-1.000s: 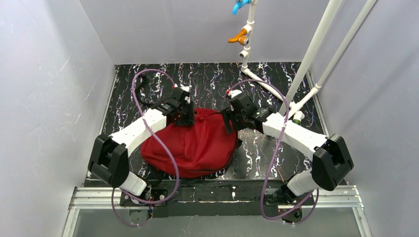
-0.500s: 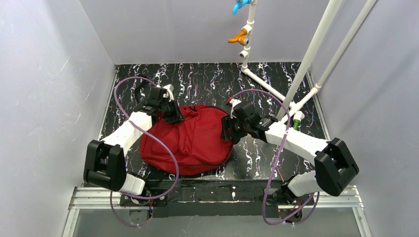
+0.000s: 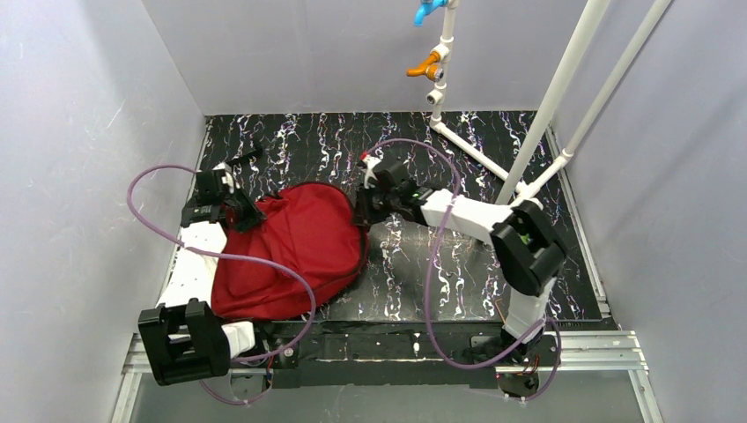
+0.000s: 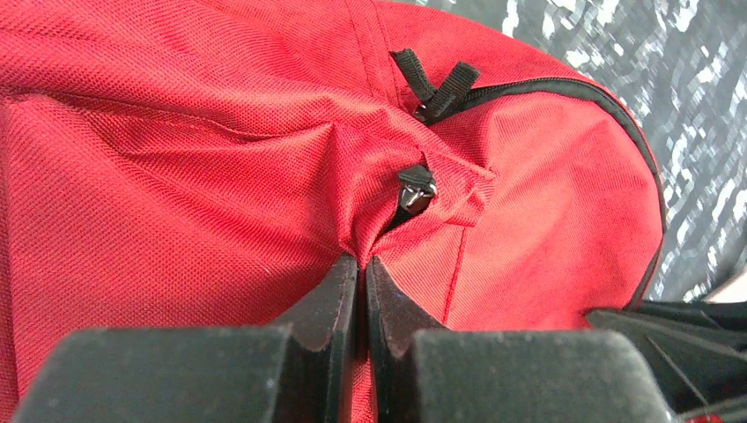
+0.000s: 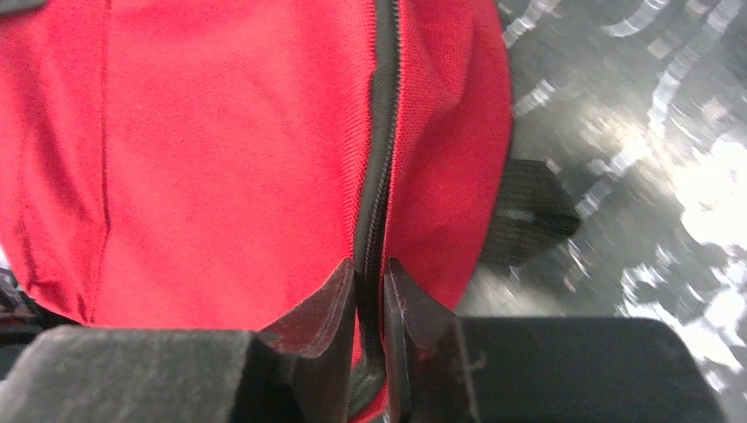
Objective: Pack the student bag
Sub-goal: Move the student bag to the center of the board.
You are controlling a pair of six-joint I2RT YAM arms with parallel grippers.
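- Dark red soft fabric student bag [image 3: 299, 247]: by grey left wall [image 3: 88, 176]; left gripper [image 4: 361, 262], right gripper [image 5: 370, 264] both grasping it.
- White pipe frame [image 3: 537, 123]: far right, black marbled tabletop [image 3: 423, 273] between.

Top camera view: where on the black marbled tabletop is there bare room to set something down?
The black marbled tabletop is bare between the dark red fabric backpack and the right arm, and along the far strip by the back wall. Crowded: the left side, filled by backpack and left arm.
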